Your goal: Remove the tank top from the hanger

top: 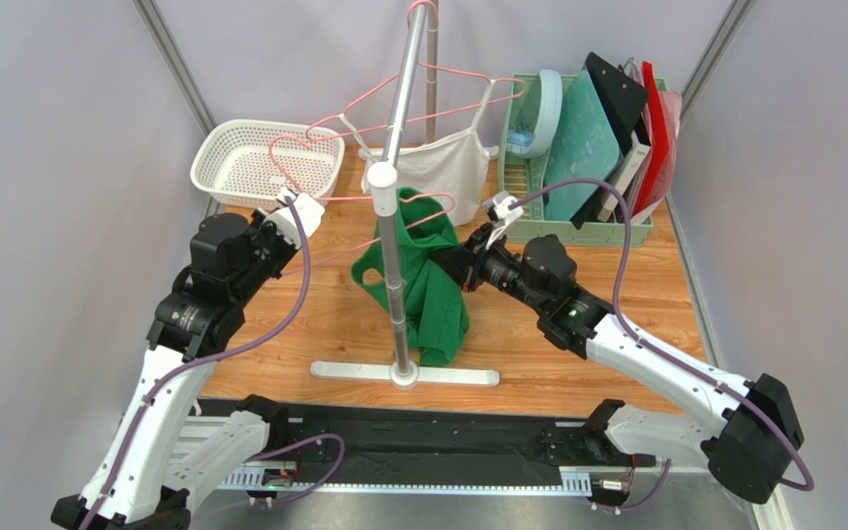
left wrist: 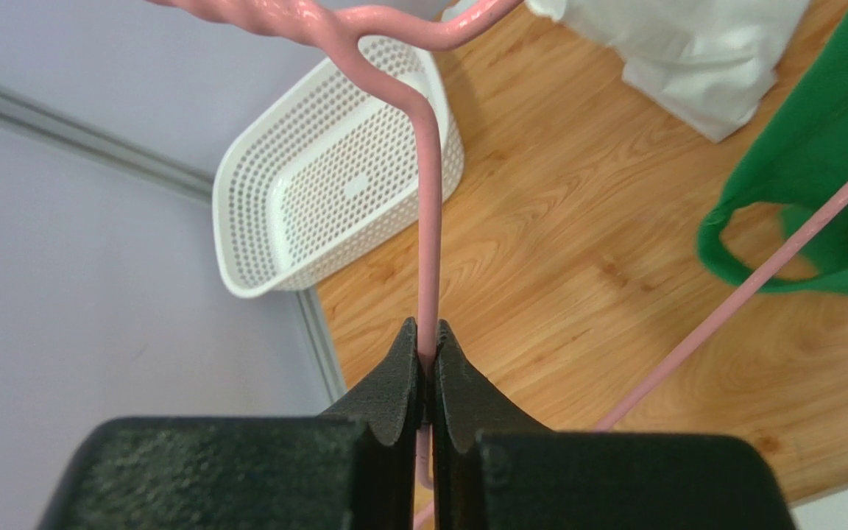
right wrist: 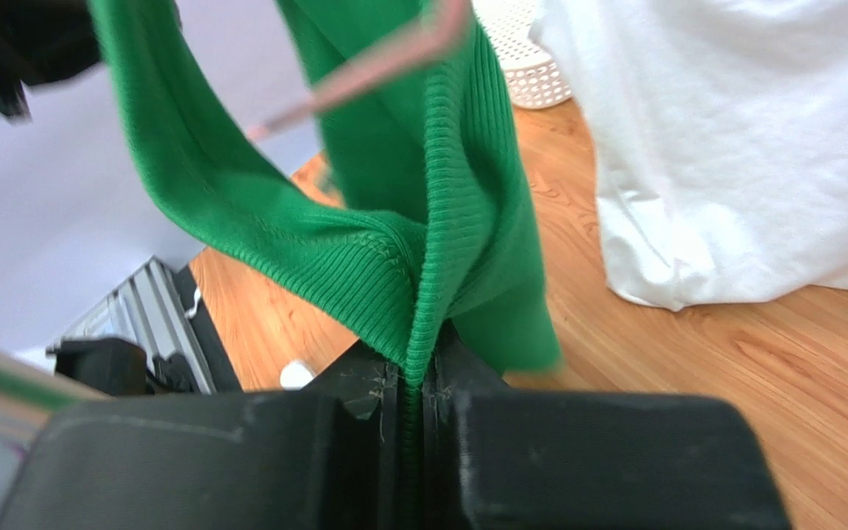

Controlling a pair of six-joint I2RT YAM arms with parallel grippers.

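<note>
A green ribbed tank top (top: pixel 431 289) hangs from a pink wire hanger (top: pixel 318 199) beside the steel rack pole (top: pixel 394 199). My left gripper (top: pixel 291 202) is shut on the hanger's wire (left wrist: pixel 430 254) at its left end. My right gripper (top: pixel 457 263) is shut on a strap edge of the green tank top (right wrist: pixel 417 254), to the right of the pole. The top's other strap loop (left wrist: pixel 777 237) still lies over the pink wire. A white tank top (top: pixel 445 166) hangs on a second pink hanger (top: pixel 440 88) higher up the rack.
A white perforated basket (top: pixel 257 162) sits at the back left of the wooden table (top: pixel 639 320). A green rack (top: pixel 583 226) with boards and folders stands at the back right. The rack's flat base (top: pixel 404 373) lies near the table's front edge.
</note>
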